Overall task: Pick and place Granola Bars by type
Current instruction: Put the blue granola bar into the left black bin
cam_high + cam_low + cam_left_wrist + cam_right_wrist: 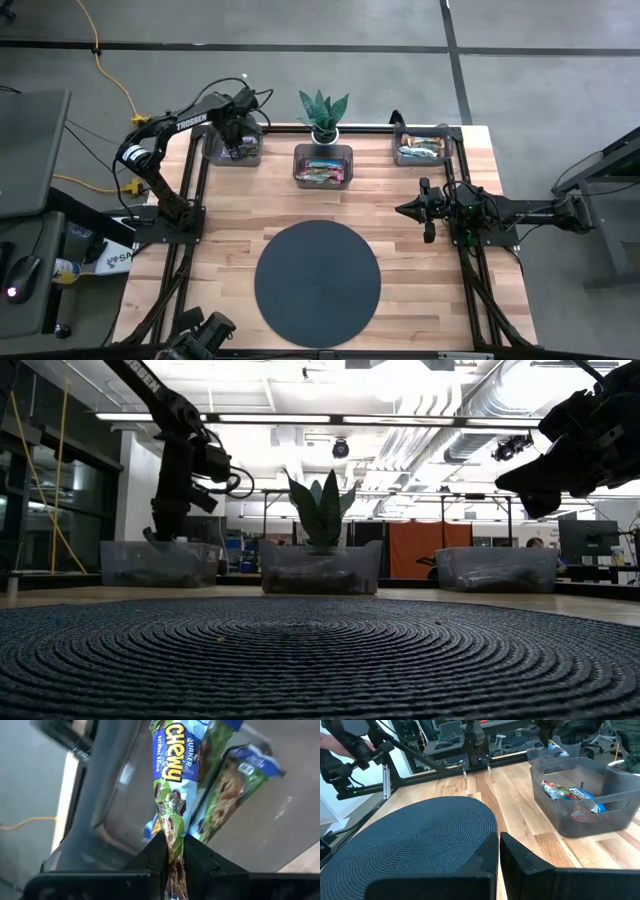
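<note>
My left gripper (236,148) reaches down into the left clear bin (232,152) and is shut on a green-and-blue granola bar (172,765). A second green bar (232,790) lies flat on that bin's floor beside it. The middle bin (323,166) holds several red-pink and brown bars (565,792). More bars, blue and silver among them, lie in the right bin (421,149). My right gripper (408,210) hovers shut above the table's right side, pointing toward the round dark mat (317,283), and touches nothing. My left gripper pinches the green-and-blue bar by its crimped wrapper end (172,827) between the two fingers (150,857). The fingers come from above, pointing down into the left bin, in line with the bar. The bar hangs below them; whether its lower end touches the bin floor, I cannot tell.
A potted plant (323,115) stands behind the middle bin at the far edge. The three bins line up along the far side. The mat (420,835) covers the near middle of the wooden table (440,290). Dark frame rails run along the left and right sides.
</note>
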Motion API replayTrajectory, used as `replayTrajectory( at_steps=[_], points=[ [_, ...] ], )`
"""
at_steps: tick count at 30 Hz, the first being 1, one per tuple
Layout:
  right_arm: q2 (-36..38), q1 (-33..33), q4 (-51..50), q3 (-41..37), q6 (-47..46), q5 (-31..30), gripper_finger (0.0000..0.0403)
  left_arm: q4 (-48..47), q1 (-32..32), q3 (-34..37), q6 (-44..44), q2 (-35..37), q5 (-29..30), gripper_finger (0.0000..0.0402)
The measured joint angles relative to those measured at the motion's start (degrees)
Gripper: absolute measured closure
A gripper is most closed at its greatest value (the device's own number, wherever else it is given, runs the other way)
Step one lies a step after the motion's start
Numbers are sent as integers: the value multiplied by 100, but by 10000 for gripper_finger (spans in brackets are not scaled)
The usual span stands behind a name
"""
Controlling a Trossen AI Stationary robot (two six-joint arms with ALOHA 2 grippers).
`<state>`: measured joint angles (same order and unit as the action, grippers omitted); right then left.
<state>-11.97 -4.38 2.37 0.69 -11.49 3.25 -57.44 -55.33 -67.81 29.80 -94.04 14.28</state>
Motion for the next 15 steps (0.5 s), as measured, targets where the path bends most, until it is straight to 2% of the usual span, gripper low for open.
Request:
replayTrajectory(
  at_steps=[7,15],
  points=[
    [0,0,0,0,0,-2,402,271,2,275,37,-2,-537,364],
    [-1,-1,1,0,0,-2,402,339,0,472,37,-4,-582,364]
  ],
)
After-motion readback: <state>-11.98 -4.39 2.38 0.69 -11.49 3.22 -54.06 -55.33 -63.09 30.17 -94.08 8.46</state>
